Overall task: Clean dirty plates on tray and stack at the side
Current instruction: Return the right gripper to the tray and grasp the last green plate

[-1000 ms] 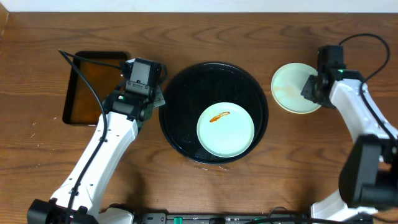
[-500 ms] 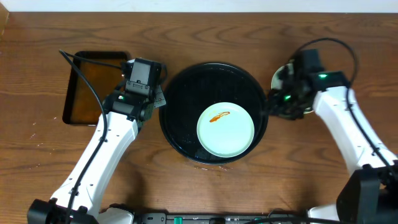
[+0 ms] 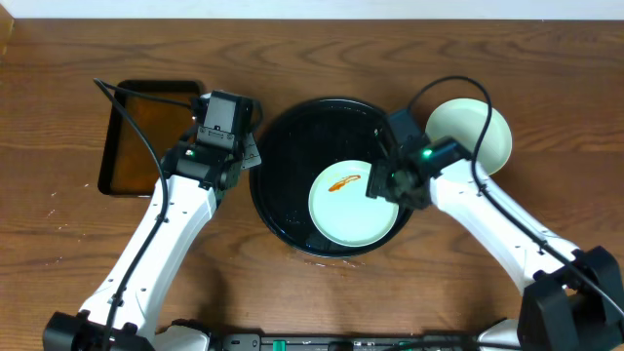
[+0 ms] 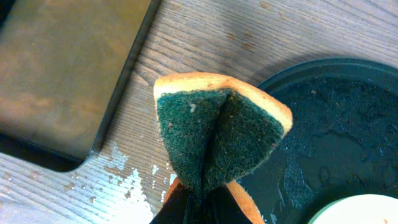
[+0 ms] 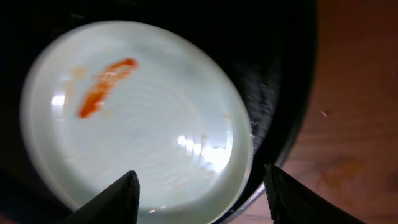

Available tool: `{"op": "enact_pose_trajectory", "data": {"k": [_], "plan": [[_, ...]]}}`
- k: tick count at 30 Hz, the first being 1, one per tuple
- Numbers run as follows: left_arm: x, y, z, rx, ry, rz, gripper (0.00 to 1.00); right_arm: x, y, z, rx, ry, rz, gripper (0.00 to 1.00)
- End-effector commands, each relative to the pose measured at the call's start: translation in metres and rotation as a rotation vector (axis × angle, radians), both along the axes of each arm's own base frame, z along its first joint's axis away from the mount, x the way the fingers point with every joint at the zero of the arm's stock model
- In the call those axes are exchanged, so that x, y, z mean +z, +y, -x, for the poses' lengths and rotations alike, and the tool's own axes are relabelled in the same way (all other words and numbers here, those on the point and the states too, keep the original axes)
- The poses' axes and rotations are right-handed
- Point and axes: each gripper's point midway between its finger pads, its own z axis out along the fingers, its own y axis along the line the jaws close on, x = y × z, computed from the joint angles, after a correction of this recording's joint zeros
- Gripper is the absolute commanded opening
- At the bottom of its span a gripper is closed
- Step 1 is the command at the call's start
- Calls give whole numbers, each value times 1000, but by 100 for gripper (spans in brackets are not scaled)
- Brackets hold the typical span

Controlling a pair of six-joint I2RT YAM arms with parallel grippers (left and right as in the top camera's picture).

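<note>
A pale mint-green plate (image 3: 349, 207) with an orange-brown sauce smear lies on the large round black tray (image 3: 292, 146). It also shows in the right wrist view (image 5: 137, 118), on the tray (image 5: 280, 74). My right gripper (image 3: 382, 183) is open and empty just above the plate's right edge; its fingers (image 5: 199, 193) straddle the plate's rim. Another pale plate (image 3: 470, 135) lies on the table right of the tray. My left gripper (image 3: 242, 154) is shut on a folded green-and-orange sponge (image 4: 221, 134) over the tray's left rim (image 4: 323, 68).
A smaller rectangular black tray with brown inside (image 3: 146, 136) stands at the left, also in the left wrist view (image 4: 62, 68). Water droplets lie on the wood (image 4: 134, 180) beside it. My right arm crosses the table between tray and side plate.
My right gripper has left the side plate and swung left to the plate on the tray. The side plate is now uncovered. The left arm has not moved.
</note>
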Motion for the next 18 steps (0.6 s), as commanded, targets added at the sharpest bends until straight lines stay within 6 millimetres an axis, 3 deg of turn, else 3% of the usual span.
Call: {"op": "enact_pose_trajectory", "data": {"k": [1, 5, 11, 18], "plan": [[-4, 1, 1, 17, 10, 9, 8, -16, -23, 3, -143, -12, 111, 63], [-4, 1, 0, 16, 8, 9, 8, -27, -26, 0, -152, -9, 118, 62], [-4, 1, 0, 16, 7, 10, 8, -43, -10, -5, -58, 10, 71, 58], [-4, 1, 0, 16, 7, 10, 8, -60, -11, 0, -57, 64, 88, 55]]}}
